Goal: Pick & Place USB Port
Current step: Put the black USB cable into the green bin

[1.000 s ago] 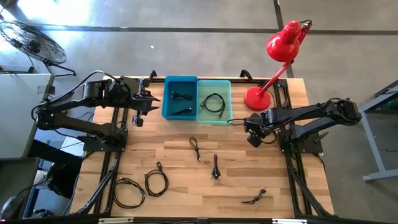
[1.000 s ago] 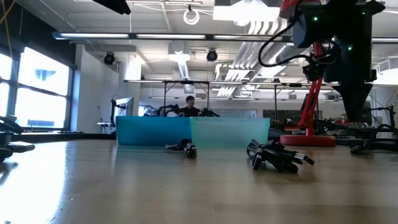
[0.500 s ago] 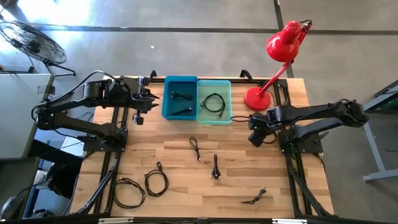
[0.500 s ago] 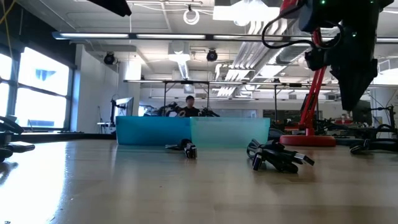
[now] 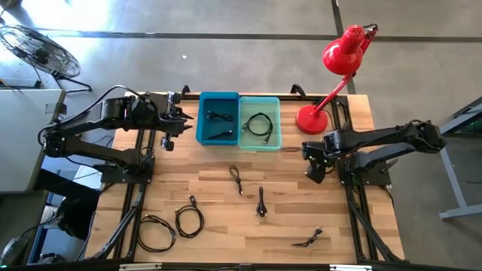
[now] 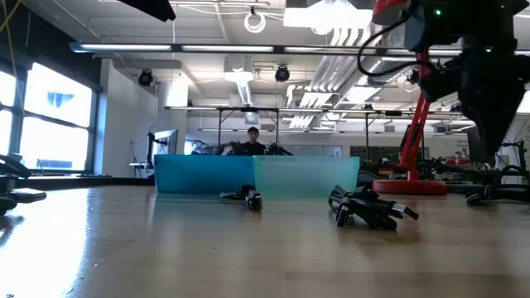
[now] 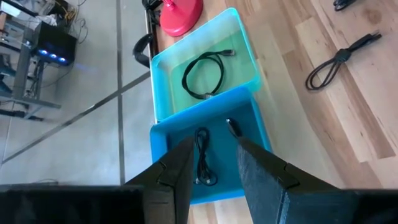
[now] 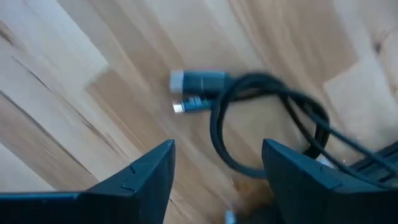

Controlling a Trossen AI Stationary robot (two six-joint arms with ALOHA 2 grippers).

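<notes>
Two blue bins stand behind coiled cables.

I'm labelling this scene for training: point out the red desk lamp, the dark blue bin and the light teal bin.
red desk lamp [image 5: 344,54], high view, on its shade.
dark blue bin [image 5: 202,125], high view, on its left wall.
light teal bin [image 5: 260,145], high view, on its near rim.

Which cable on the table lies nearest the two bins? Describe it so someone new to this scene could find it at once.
Start at the two blue bins at the table's far edge, side by side. Just in front of where they meet, on the bare wood, lies a thin black cable folded into a narrow strip. The coiled cables sit farther off, near the front left corner.
</notes>
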